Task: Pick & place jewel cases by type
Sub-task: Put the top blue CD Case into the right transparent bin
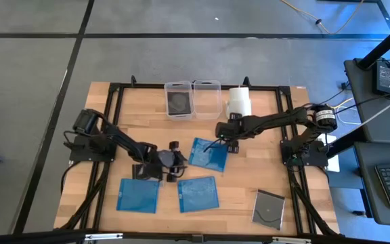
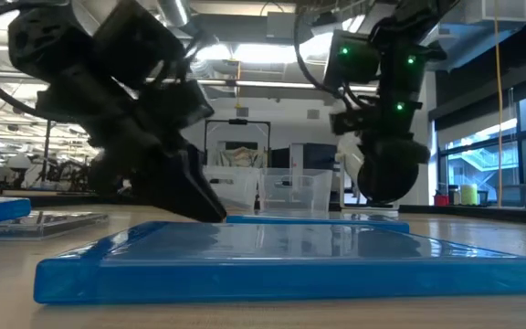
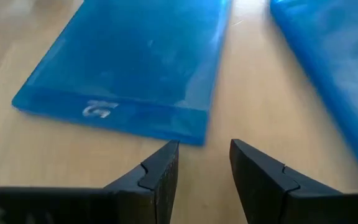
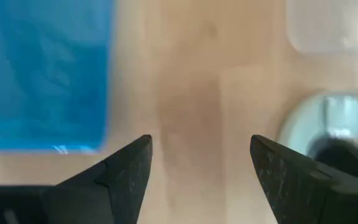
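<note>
Nearest the front edge of the table [image 1: 107,135] lie two blue jewel cases — one at the left [image 1: 139,195], one in the middle [image 1: 198,194] — with a dark grey case [image 1: 269,208], disc showing, off to the right. Just behind the two blue ones sits the left gripper [image 1: 166,165], low over the wood, fingers parted by a narrow gap and holding nothing. Its wrist view shows the corner edge of a blue case [image 3: 129,68] straight ahead and a second blue edge alongside.

The step in hand looks like a pick on that near case. To do it well, the tips should straddle the thin edge squarely and stay off the neighbouring case, so that only one lifts.

Farther back, a third blue case [image 1: 208,154] lies mid-table, with the right gripper [image 1: 223,137] spread wide and empty just beside its far corner. Beyond stand two clear bins [image 1: 193,99] — the left bin already has a dark case [image 1: 179,103] in it — and a white roll [image 1: 240,102].
</note>
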Tool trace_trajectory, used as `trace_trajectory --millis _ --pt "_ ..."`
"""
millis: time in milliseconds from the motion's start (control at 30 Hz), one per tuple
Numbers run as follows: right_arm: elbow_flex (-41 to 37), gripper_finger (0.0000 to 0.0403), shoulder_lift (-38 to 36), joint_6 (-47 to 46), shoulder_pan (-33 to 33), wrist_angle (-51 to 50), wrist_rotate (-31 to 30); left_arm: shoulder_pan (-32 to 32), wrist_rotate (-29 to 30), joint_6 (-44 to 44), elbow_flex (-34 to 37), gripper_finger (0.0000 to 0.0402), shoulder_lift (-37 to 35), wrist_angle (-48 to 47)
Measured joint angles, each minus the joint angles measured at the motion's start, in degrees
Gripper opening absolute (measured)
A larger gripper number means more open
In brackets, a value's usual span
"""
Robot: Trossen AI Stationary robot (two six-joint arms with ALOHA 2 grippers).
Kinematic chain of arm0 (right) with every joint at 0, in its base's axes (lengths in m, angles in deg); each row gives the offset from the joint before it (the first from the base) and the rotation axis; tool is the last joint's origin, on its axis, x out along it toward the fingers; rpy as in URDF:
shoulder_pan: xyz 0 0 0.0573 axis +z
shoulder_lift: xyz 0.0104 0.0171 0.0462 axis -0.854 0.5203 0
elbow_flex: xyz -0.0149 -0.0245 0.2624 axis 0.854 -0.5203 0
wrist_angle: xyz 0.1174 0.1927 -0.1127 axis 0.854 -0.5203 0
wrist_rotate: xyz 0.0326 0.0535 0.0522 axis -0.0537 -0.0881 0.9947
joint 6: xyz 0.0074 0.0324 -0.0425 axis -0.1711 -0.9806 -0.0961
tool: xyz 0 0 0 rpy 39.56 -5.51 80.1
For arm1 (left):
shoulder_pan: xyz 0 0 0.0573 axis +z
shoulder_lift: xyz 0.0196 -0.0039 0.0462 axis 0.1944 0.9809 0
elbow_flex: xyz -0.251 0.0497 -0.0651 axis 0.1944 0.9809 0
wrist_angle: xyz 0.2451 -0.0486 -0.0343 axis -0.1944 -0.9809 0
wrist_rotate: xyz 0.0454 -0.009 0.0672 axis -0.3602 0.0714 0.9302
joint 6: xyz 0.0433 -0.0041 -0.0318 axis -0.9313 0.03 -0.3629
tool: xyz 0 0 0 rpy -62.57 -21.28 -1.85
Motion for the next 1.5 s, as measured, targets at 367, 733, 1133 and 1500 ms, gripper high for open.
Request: trace_trajectory --millis 367,733,1133,1500 --pt "-0.81 0.0273 0.13 1.85 -0.34 -1.42 -1.09 0.02 4.13 3.05 -5.32 0.0145 5.26 -0.15" --pt "-4.98 0.0273 0.13 4.67 1.17 2.72 3.02 0.18 13.35 2.07 -5.21 0.0145 5.26 -1.02" --pt "-5.05 0.0273 0.15 3.03 8.08 13.86 12.58 2.54 21.46 -5.46 -5.12 0.0145 5.26 -2.25" --pt "-5.03 0.0273 0.15 2.94 9.05 13.13 6.94 2.37 21.68 -18.40 -5.46 0.0145 4.06 -4.56"
